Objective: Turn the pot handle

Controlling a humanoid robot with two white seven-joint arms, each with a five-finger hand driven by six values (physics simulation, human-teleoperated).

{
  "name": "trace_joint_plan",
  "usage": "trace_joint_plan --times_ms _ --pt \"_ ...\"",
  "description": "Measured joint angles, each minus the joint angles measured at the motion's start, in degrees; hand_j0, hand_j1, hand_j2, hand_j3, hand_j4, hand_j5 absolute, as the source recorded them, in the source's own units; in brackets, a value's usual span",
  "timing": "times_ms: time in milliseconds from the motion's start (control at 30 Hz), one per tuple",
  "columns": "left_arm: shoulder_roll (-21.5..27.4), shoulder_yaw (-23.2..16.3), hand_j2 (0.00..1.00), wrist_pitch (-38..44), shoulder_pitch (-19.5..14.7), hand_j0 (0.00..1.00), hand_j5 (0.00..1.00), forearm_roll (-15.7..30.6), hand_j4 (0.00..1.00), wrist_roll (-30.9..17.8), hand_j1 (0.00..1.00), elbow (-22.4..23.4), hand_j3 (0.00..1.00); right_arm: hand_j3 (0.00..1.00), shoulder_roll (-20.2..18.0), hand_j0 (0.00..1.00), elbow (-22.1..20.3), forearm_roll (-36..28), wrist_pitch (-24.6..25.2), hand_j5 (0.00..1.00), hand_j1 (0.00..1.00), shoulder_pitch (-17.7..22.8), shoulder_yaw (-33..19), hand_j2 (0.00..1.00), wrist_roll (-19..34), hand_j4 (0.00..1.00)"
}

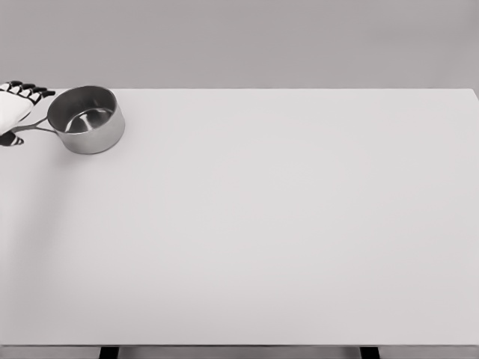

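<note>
Head view: steel pot [87, 120] way up in the far-left corner of a white table [284, 224], sitting upright, open and empty. Shiny, brushed-metal look, short straight walls, round. Handle [31, 127] thin and straight, pointing left and a touch toward the near edge, so long axis running pretty much left-right. Left hand [15, 112] at the picture's left edge, black-tipped fingers stretched out on the far side of the handle's end, thumb on the near side, looks open around it.
</note>
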Motion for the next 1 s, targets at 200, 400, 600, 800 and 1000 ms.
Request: trace_joint_plan --times_ms 200,400,600,800,1000 --pt "-0.45 -0.06 1.00 0.00 -0.97 1.00 1.00 -1.19 1.00 0.36 1.00 1.59 1.00 1.00 0.00 1.00 0.00 0.00 0.00 1.00 1.00 0.00 0.00 1.00 0.00 1.00" --pt "-0.97 -0.13 1.00 0.00 -2.20 1.00 1.00 -2.11 1.00 0.53 1.00 3.76 1.00 1.00 0.00 1.00 0.00 0.00 0.00 1.00 1.00 0.00 0.00 1.00 0.00 1.00" --pt "-1.00 -0.14 1.00 0.01 -4.48 1.00 1.00 -2.59 1.00 0.81 1.00 6.47 1.00 1.00 0.00 1.00 0.00 0.00 0.00 1.00 1.00 0.00 0.00 1.00 0.00 1.00" --pt "-1.12 -1.05 1.00 0.00 -5.89 1.00 1.00 -2.73 1.00 0.89 1.00 8.02 1.00 1.00 0.00 1.00 0.00 0.00 0.00 1.00 1.00 0.00 0.00 1.00 0.00 1.00" --pt "-1.48 -2.44 1.00 0.01 -8.08 1.00 1.00 -2.73 1.00 0.88 1.00 9.14 1.00 1.00 0.00 1.00 0.00 0.00 0.00 1.00 1.00 0.00 0.00 1.00 0.00 1.00"
